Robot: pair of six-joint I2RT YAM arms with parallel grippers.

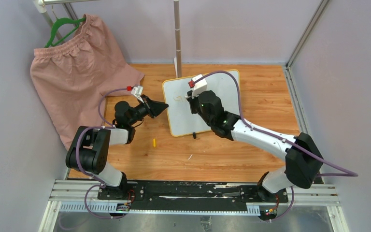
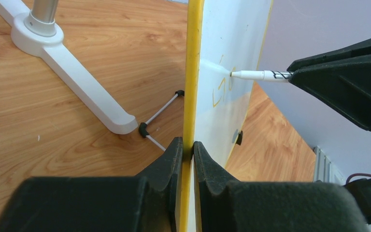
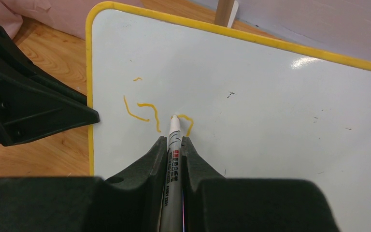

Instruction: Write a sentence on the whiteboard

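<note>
While the right gripper (image 3: 174, 141) is clamped on a white pen (image 3: 172, 169), whose tip touches the whiteboard (image 3: 280, 111) beside the few yellow strokes that begin the sentence (image 3: 147, 112), the left gripper (image 2: 187, 145) pinches the board's yellow left edge, its jaws closed on the frame. The board sits propped on the table (image 1: 261, 92), near the middle back, just in front of a pole stand (image 2: 77, 82). It looks thin, light and stiff, with a slick face, so pen pressure would likely push or tip it. The frame edge, clear of the writing, seems the right hold. The pen is slim and hard, best gripped near its tip.
</note>
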